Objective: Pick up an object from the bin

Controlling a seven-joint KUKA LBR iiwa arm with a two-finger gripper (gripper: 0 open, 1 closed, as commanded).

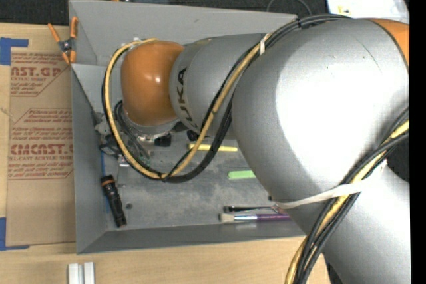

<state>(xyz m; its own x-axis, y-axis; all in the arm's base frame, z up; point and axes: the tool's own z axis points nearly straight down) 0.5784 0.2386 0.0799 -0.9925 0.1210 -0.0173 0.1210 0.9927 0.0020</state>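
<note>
Black pen [114, 201], perhaps, along bin wall [86, 163].

Silver arm [319, 110], orange wrist cover [150, 80] (KUKA lettering), yellow-black cables [108, 86].

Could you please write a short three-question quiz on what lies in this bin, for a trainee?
1. Fill in: in the view, the small flat green strip lies ___ the thin yellow stick.
2. Which lies nearest the grey metal bin's lower-left corner? A the black marker-like tool; B the green strip; C the yellow stick.
3. True or false: the slim purple-handled brush lies beside the bin's lower wall.
Key: 1 below; 2 A; 3 true.
</note>
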